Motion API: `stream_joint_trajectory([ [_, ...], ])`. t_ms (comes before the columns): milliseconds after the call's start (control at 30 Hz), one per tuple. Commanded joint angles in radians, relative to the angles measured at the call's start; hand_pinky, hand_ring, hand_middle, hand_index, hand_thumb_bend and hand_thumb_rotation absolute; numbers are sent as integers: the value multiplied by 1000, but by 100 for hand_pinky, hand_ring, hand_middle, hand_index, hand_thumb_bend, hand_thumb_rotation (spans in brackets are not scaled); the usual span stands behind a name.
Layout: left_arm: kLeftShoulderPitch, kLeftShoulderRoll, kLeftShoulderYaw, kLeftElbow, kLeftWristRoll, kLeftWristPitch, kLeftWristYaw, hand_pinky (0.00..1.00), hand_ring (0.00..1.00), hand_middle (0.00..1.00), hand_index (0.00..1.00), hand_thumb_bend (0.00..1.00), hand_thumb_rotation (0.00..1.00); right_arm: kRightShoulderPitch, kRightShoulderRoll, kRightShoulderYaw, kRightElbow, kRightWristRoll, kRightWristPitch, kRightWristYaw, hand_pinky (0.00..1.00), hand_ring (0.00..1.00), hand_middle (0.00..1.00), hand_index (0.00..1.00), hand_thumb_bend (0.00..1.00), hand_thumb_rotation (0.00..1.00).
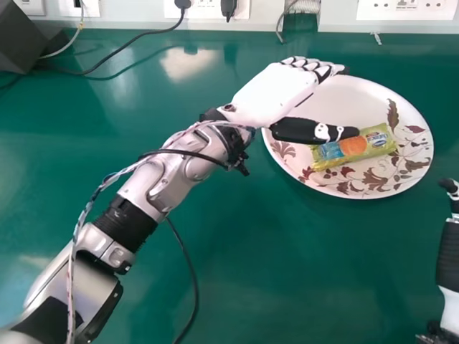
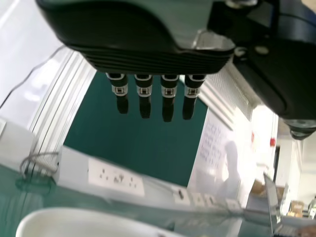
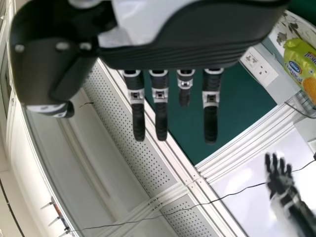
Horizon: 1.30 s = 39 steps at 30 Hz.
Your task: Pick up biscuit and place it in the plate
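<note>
In the head view my left hand (image 1: 276, 93) is over the left part of the patterned plate (image 1: 344, 188), its fingers extended and its thumb reaching to the biscuit packet (image 1: 358, 145). The yellow-green packet lies on the plate's lower middle, beside the thumb tip; whether they touch I cannot tell. Straight fingers of the left hand (image 2: 144, 96) hang in the left wrist view, above the white plate's rim (image 2: 89, 222). My right hand (image 1: 452, 190) is at the right edge of the head view. The right wrist view has the right hand (image 3: 160, 108) with straight fingers, and the packet (image 3: 300, 69) farther off.
A green table (image 1: 265, 265) carries the plate. Black cables run over its back left, near a dark box (image 1: 29, 39), and another cable (image 1: 188, 265) lies beside the left forearm. Wall sockets (image 1: 405, 8) line the back edge.
</note>
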Motion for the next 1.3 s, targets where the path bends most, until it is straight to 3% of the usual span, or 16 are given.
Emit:
stream_joint_trajectory([
  [0, 36, 14, 29, -42, -30, -16, -2, 98, 98, 97, 97, 100, 63, -8, 36, -5, 45, 6, 17, 7, 53, 65, 71, 70, 71, 0],
  [133, 79, 27, 79, -89, -93, -27, -28, 97, 98, 98, 97, 100, 64, -12, 34, -3, 39, -4, 15, 6, 56, 68, 73, 70, 70, 0],
  [533, 137, 52, 158, -153, -180, -59, -54, 97, 96, 97, 95, 100, 64, -21, 26, -7, 40, -24, 19, -1, 61, 73, 76, 73, 62, 0],
  [700, 162, 30, 211, -138, -338, -117, -101, 95, 96, 96, 95, 100, 65, -20, 30, -4, 26, -32, 29, -18, 63, 74, 77, 72, 65, 0],
  [900, 192, 18, 252, -129, -421, -173, -103, 97, 96, 96, 96, 100, 64, -13, 27, -2, 11, -13, 52, -6, 62, 74, 76, 72, 66, 0],
  [1000, 226, -10, 279, -138, -514, -172, -132, 96, 96, 96, 96, 100, 64, -9, 29, -4, 6, -13, 56, -5, 58, 73, 77, 71, 68, 0],
  [1133, 274, -30, 314, -162, -694, -159, -233, 97, 95, 95, 96, 100, 64, -5, 26, -9, 2, -13, 63, -6, 65, 77, 79, 72, 66, 0],
  [1267, 319, -41, 349, -218, -814, -89, -296, 95, 95, 95, 95, 100, 62, -5, 23, -13, -6, -4, 77, -10, 71, 80, 80, 73, 66, 0],
])
